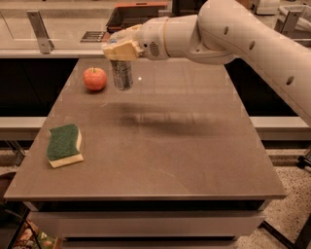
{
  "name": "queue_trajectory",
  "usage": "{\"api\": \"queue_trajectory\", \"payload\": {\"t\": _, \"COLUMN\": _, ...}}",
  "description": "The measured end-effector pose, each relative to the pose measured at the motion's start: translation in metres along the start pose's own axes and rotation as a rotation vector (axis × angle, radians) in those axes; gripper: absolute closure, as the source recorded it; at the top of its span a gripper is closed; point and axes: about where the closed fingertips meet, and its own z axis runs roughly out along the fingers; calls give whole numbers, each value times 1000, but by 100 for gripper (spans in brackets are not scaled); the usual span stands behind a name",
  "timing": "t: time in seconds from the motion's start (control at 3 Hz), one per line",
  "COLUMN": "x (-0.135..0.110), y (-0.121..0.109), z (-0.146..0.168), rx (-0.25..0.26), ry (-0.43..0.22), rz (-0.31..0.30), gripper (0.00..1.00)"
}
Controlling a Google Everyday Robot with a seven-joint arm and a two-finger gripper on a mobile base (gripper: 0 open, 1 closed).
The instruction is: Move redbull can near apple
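Note:
The redbull can (122,75) is a slim silver-grey can, held upright by its top in my gripper (120,50). It hangs over the far left part of the brown table (160,146), its base clear of the surface. The red-orange apple (95,79) sits on the table just left of the can, a short gap apart. My white arm reaches in from the upper right. The can's top is hidden by the gripper.
A green-and-yellow sponge (63,145) lies near the table's left edge, toward the front. A counter with a metal bracket (39,31) and a dark tray (141,12) runs behind the table.

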Motion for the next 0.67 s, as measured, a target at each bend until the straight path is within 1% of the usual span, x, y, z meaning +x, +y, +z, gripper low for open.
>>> {"api": "queue_trajectory", "payload": {"t": 0.67, "x": 25, "y": -4, "z": 39, "rx": -47, "ry": -25, "rz": 45, "gripper": 100}}
